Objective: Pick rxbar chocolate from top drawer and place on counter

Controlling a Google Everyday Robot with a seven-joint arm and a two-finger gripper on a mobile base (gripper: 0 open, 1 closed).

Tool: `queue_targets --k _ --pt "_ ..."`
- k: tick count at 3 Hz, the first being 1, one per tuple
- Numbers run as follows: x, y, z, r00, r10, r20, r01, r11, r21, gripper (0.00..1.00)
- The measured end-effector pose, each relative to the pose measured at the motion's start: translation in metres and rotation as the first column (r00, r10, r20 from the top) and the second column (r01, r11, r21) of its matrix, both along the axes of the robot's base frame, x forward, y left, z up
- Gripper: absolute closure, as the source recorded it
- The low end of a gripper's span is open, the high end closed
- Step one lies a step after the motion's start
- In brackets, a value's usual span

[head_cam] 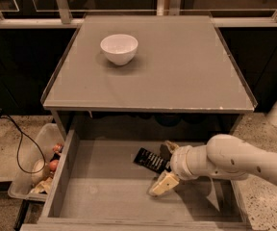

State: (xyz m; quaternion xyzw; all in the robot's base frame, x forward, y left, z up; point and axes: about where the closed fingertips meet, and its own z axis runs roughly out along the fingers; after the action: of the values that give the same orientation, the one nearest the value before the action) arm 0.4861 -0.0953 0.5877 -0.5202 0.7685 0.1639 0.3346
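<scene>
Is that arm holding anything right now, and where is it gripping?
Nothing yet. The tool, in the drawer, is open astride the bar's right end.
</scene>
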Motion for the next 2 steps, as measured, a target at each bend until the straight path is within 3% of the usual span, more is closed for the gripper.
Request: queue_targets --k 2 --pt "0.0000 0.0000 0.0000 1.0000 0.000 0.000 0.000 1.000 0.000 0.43"
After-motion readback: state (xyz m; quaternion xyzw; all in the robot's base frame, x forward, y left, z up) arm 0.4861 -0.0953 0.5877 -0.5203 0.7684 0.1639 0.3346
